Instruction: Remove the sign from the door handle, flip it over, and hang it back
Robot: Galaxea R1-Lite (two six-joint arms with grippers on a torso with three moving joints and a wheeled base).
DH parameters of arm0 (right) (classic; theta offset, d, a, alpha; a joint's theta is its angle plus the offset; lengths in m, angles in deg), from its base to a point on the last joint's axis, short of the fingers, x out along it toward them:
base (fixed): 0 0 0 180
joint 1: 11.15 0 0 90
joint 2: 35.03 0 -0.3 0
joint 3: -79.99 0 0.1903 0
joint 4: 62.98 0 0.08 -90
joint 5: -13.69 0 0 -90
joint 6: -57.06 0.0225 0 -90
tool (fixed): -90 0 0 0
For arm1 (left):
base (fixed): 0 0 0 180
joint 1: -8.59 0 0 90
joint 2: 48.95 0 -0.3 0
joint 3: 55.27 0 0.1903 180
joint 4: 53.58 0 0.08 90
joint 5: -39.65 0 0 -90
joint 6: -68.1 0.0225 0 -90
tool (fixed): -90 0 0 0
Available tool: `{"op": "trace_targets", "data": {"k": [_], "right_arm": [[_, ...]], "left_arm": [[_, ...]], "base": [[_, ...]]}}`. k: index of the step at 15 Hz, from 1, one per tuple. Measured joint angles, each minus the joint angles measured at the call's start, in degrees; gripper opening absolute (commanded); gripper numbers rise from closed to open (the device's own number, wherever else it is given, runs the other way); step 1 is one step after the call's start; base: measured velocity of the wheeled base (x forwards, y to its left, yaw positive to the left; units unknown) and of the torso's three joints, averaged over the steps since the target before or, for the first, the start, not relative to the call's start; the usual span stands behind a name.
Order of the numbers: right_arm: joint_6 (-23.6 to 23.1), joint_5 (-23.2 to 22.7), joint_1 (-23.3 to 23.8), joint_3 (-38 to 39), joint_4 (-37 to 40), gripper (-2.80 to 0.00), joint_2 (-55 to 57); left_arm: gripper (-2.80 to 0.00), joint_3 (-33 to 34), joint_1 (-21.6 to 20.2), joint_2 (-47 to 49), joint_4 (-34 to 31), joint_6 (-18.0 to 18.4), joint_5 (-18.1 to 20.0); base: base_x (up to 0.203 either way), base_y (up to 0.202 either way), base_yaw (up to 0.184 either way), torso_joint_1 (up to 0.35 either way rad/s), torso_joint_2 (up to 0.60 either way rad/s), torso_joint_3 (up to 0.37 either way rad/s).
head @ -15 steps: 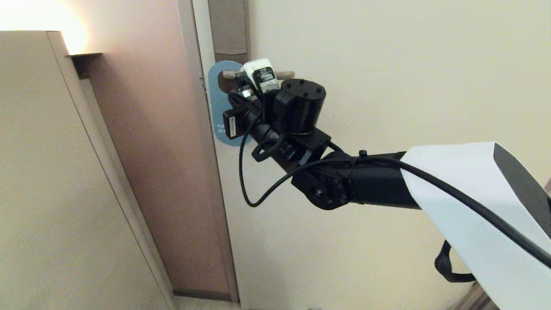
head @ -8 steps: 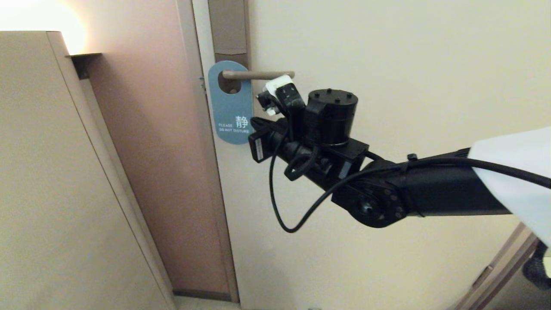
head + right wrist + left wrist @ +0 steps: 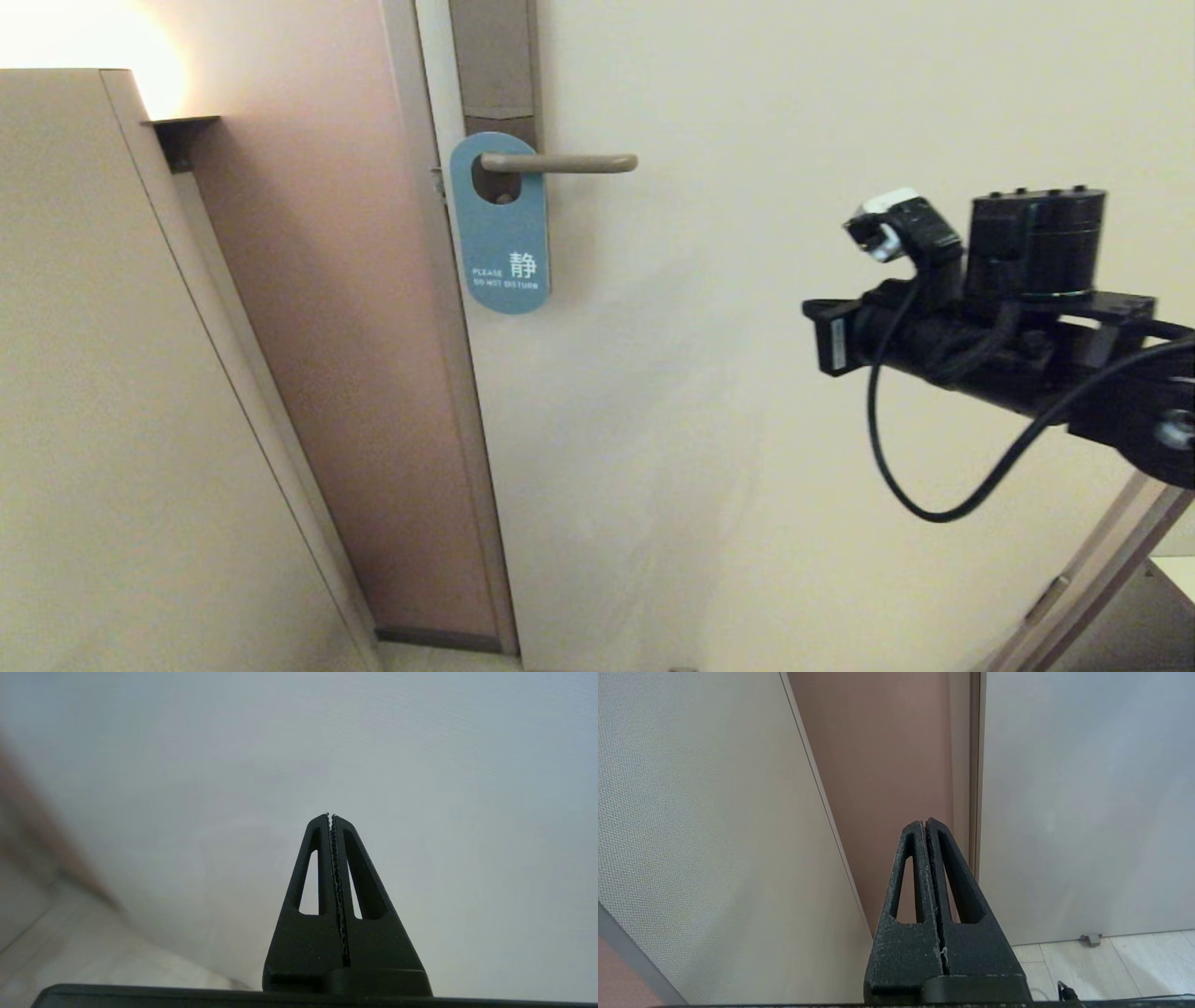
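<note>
A cream door (image 3: 794,392) fills most of the head view, shut against a pale frame (image 3: 439,327). Left of the frame runs a pinkish-brown wall (image 3: 317,327), and nearer the camera stands a tall beige panel (image 3: 112,392) with a warm light (image 3: 84,37) glowing above its top edge. A strip of pale tiled floor (image 3: 1111,961) shows at the foot of the door in the left wrist view, with a small stop (image 3: 1091,939) at the door's base.

The handle (image 3: 560,162) is a slim lever lying level on a tall, narrow brown-grey plate (image 3: 493,61) at the door's left edge. The sign (image 3: 500,224) hangs from the handle by its round hole, close to the plate, flat against the door, blue face out with white text near its lower end.

The right arm reaches in from the right edge of the head view, well apart from the sign and lower than the handle. The right gripper (image 3: 331,816) has its fingers pressed together on nothing, pointing at bare door. The left gripper (image 3: 925,822) is likewise closed and empty, aimed low at the wall beside the frame.
</note>
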Motion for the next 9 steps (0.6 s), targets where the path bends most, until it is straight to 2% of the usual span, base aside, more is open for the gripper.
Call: {"op": "trace_targets", "data": {"k": [3,9], "right_arm": [[1.92,-0.01,6.29,7.08,0.44,-2.80,-8.46],[5.51,0.16,11.97,20.61,0.39,-2.80,-25.97]], "left_arm": [[-2.80,0.00,0.00,0.00,-0.01,-0.02,0.01],[-2.80,0.00,0.00,0.00,0.01,-0.05,0.00]], "base": [[0.000,0.000,0.000,0.000,0.00,0.000],[0.000,0.000,0.000,0.000,0.00,0.000]]}}
